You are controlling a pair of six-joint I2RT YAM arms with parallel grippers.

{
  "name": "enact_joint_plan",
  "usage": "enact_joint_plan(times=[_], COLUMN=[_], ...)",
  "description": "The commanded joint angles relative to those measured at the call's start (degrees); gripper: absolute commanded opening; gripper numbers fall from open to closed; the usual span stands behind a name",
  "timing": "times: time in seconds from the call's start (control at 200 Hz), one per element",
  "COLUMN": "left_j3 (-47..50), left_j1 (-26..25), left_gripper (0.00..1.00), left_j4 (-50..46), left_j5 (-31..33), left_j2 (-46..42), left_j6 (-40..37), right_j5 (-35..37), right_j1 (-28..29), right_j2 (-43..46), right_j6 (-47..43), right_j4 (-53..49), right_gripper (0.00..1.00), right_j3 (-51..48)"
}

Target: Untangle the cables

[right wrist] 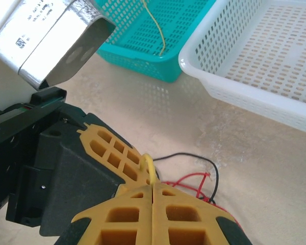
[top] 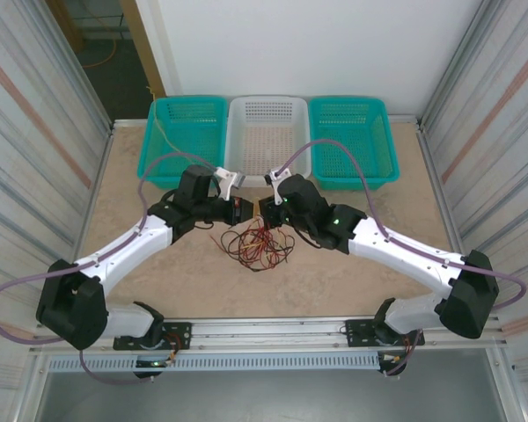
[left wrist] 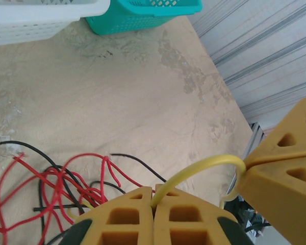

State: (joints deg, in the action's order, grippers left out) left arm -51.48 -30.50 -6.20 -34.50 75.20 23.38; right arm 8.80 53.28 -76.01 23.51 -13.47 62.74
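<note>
Cables [top: 257,246] in red and black are seen in the top view as a loose tangle at the middle of the surface [top: 158,281], just below the point where the two arms meet. The left gripper [top: 247,209] and right gripper [top: 267,209] are set tip to tip over the tangle's upper edge, neither nearer to it than the other.

In the left wrist view the left gripper [left wrist: 153,204] is closed tight on a yellow cable [left wrist: 204,166], which arches from bottom centre rightward to the right gripper [left wrist: 255,163]. Its long axis between the two grips thus runs across the frame, while the red strands [left wrist: 56,178] lie at lower left.

In the right wrist view the right gripper [right wrist: 152,196] is likewise clamped on the yellow cable, with only a short loop left between it and the left gripper's fingers [right wrist: 112,150]. The coming move is judged to turn on this short span: the right gripper would open and let go of it, leaving the yellow cable held by the left gripper.
</note>
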Motion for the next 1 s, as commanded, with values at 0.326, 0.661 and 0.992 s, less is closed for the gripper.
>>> enact_joint_plan(times=[0.326,0.661,0.992], left_j3=[-4.4,-7.4,-6.2], left_j1=[0.3,3.9,4.7], left_gripper=[0.0,0.0,0.0], left_j4=[-2.2,-7.6,-1.8], left_j5=[1.5,-1.0,-3.5], left_j2=[-10.8,-14.8,-15.1], left_j6=[-1.7,-3.8,2.6], right_j5=[3.9,1.6,-5.9], right_j1=[-2.6,-8.2,-3.7], right_j2=[2.8,6.4,16.0], right_j6=[9.1,16.7,10.2], right_j4=[-1.7,-3.8,1.9], right_gripper=[0.49,0.33,0.55], right_j3=[-11.3,-23.3,-17.4])
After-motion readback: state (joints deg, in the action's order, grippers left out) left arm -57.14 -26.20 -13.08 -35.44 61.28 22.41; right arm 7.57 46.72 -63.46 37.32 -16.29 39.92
